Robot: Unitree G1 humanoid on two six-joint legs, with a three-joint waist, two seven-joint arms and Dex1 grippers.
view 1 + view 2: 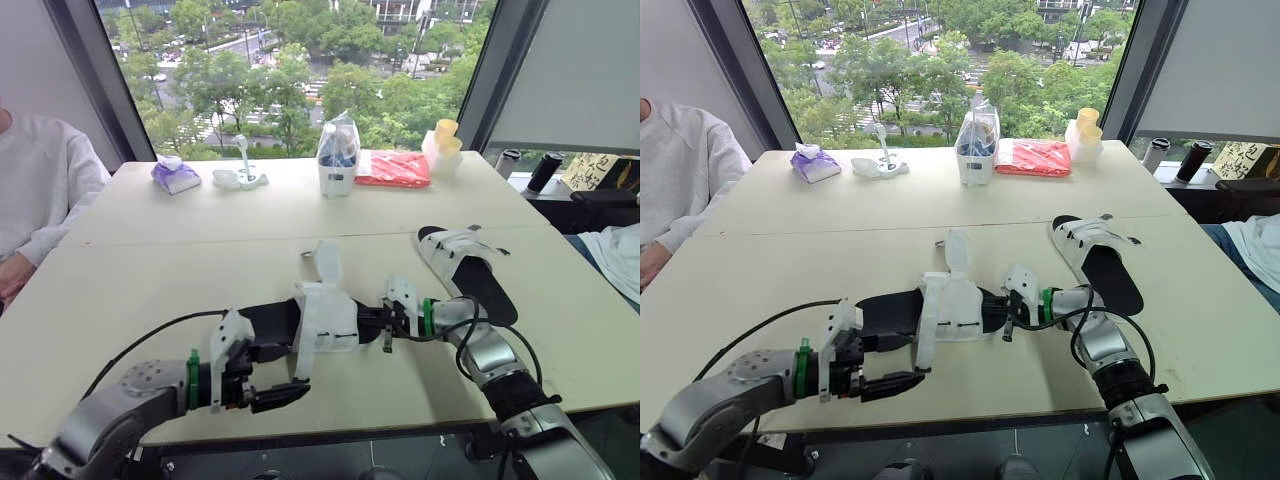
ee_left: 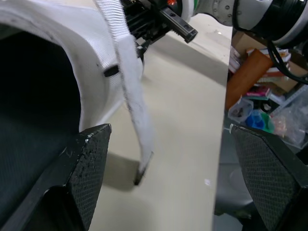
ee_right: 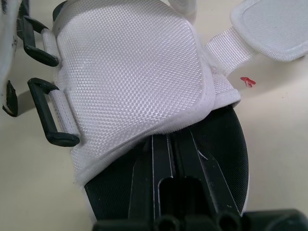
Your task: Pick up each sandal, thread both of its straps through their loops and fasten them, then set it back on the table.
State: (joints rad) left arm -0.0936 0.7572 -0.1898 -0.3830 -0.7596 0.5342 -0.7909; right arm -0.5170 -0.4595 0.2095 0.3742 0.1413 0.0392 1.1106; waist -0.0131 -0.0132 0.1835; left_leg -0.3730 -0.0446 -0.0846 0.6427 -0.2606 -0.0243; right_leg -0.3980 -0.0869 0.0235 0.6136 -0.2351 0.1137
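Sandal (image 1: 322, 318) is held at near centre of the desk (image 1: 150, 290). Its right end is clamped by the right pincer (image 1: 388, 325), whose fingers are seen closed on the black sole. This is judged a steadying grip that leaves the straps free. The left end is pointed at the left pincer (image 1: 292, 372), which is spread wide with nothing held and one finger beside the sole, probably placed to take a strap. One strap (image 2: 131, 106) is hung loose on the near side, tip just above the desk. The other strap (image 1: 327, 262) is flipped toward the far side. Both loops (image 3: 50, 122) are seen empty, so nothing is threaded yet. Second sandal (image 1: 470, 265) is laid far right, apart from both pincers.
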